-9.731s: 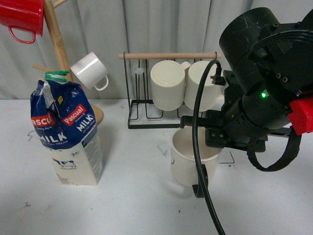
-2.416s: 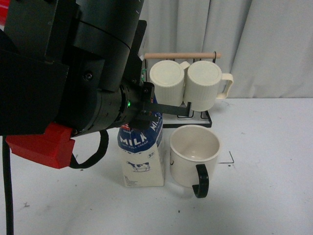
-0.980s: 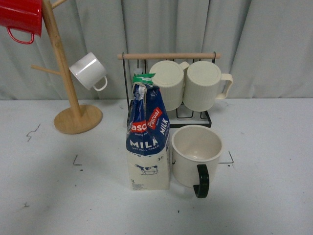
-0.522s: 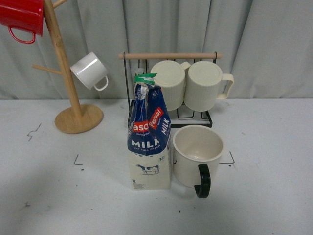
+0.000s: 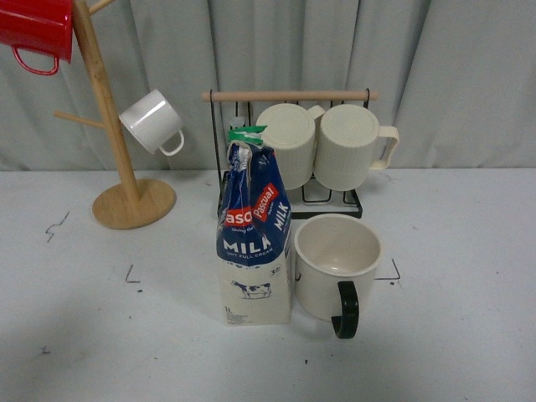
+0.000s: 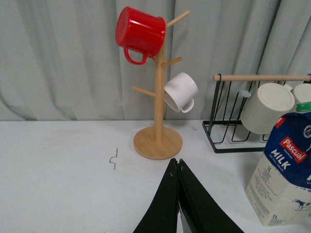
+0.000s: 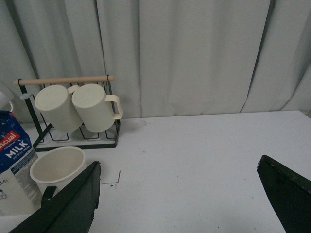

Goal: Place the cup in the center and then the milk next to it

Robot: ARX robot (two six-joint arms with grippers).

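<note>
1. The cup (image 5: 335, 264) stands upright near the middle of the table (image 5: 469, 335), mouth up, black handle turned toward the camera. I judge this the intended central spot.
2. The milk (image 5: 255, 243) stands upright just beside the cup on its left, walls close or touching (the gap cannot be made out). Both placements appear complete.
3. Left gripper (image 6: 178, 165): fingers pressed together, holding nothing, set back from the carton. I judge it parked clear of the finished work.
4. Right gripper (image 7: 177, 194): fingers spread wide, nothing between them, off to the cup's right and apart from it.
5. Surroundings: a wire rack (image 5: 289, 151) with a wooden rail and two ribbed mugs (image 5: 322, 155) stands directly behind the pair; a wooden mug tree (image 5: 117, 159) to the left carries a red mug (image 5: 38, 29) and a white mug (image 5: 152, 121).
6. Obstructions: none lies between either gripper and the two task items. The rack is near the carton's back; any further nudge rearward risks contact.
</note>
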